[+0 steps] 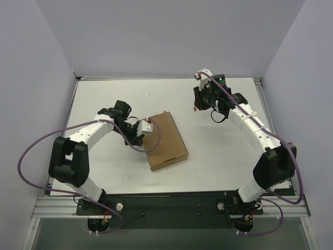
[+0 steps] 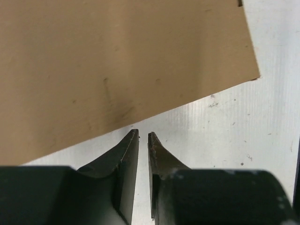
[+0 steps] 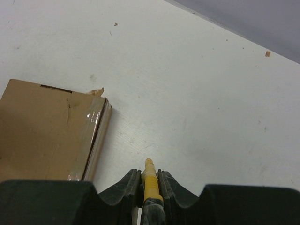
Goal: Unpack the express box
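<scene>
**Pointing left fingers at the box edge, right fingers clamped on a knife**

The flat rectangular brown cardboard express box [image 1: 166,139] lies on the white tabletop [image 1: 218,151], roughly mid-table and nearer the left arm. Its long sides are skewed, running from far-left to near-right. The lid is closed flat. A narrow slot [image 3: 55,88] shows on the top face, and clear glossy tape [image 3: 96,119] runs down one side wall.

The left fingers [image 2: 132,143] sit at the box's left long side, toward its far corner. In the left wrist view they stand a little apart, with a thin gap and nothing between them; only bare tabletop shows through it. The box's brown edge crosses diagonally just ahead of the tips. It is close but not touching, with a strip of white tabletop in between. The box fills the upper part of that view, with one corner at upper right.

The right fingers [image 3: 164,179] are pressed together on a small yellow utility knife [image 3: 150,180], whose pale tip pokes out ahead of them. They are held over open tabletop at the far right, well apart from the box. In the right wrist view the box sits at lower left, its taped side facing the fingers. The knife tip points past the box, not at it.

A few small cardboard crumbs [image 3: 267,54] lie on the tabletop near the grey back wall.
</scene>
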Tool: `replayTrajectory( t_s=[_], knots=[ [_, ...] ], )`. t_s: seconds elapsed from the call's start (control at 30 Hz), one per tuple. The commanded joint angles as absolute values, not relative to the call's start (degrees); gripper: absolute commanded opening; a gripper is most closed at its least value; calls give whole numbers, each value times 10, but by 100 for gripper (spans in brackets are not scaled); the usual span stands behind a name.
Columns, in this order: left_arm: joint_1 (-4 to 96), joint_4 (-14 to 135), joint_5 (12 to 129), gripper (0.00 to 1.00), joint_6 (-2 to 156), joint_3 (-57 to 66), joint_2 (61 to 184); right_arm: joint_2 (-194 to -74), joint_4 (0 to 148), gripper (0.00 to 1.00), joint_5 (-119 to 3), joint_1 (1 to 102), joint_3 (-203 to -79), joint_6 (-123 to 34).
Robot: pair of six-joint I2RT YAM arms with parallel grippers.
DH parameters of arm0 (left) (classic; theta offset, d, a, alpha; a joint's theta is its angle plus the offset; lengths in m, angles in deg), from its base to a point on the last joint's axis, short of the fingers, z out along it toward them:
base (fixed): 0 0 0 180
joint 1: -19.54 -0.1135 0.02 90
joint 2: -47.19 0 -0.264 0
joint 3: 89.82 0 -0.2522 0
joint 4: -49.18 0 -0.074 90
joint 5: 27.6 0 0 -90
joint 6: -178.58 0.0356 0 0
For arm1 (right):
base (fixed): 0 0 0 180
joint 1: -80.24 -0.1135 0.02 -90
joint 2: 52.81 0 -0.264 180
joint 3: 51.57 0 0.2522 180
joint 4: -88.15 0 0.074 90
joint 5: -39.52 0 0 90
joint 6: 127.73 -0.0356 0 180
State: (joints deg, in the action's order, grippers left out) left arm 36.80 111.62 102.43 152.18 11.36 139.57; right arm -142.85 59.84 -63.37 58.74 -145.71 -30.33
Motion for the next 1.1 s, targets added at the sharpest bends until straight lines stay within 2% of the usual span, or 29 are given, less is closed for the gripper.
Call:
replayTrajectory(
  t_s=[0.0,0.13,0.4,0.63,0.77,0.9,1.07],
  knots=[
    [411,1136,1026,22,1597,114,1389,-1398,606,0,-639,580,-1451,-301],
    [431,1107,1027,21,1577,102,1411,-1392,603,0,-635,580,-1449,-297],
    [450,1040,1037,29,1528,99,1439,-1393,600,0,-647,582,-1440,-304],
    [474,982,1044,31,1471,50,1504,-1425,600,0,-660,584,-1468,-329],
    [471,1017,1049,31,1459,-1,1525,-1440,607,0,-674,591,-1485,-333],
    [445,1036,1076,33,1448,-9,1493,-1463,609,0,-728,596,-1520,-338],
    [419,985,1098,34,1275,-84,1506,-1522,664,0,-718,592,-1550,-333]
  ],
)
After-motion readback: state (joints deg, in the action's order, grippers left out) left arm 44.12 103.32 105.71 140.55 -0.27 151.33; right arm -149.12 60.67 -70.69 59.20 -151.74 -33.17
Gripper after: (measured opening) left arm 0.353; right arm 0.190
